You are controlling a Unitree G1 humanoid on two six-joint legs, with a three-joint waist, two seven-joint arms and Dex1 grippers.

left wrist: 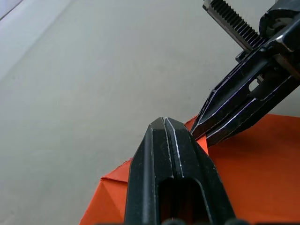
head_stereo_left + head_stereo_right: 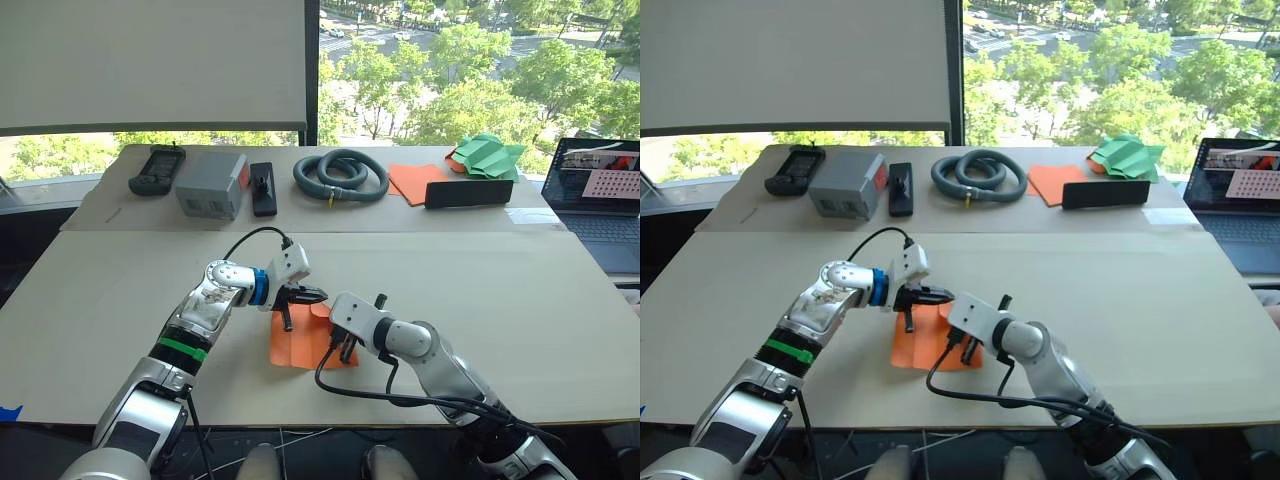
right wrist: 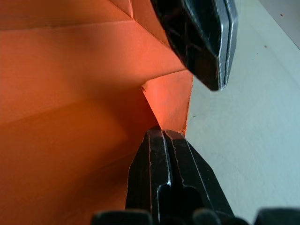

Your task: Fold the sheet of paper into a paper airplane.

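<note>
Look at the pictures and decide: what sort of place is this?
Probably an upper-floor office or lab: a large window over treetops, a laptop on the table, and a controller.

Head stereo looks down; wrist cams close on sheet of paper [image 2: 305, 340].

beige table [image 2: 520, 300], sheet of paper [image 2: 300, 345], hose [image 2: 340, 175]

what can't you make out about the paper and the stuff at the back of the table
- Sheet of paper: its near right part is hidden by the right gripper in the left eye view.
- Laptop: cut off by the picture's right edge; screen content too small to read.
- Grey box: any markings too small to read.
</note>
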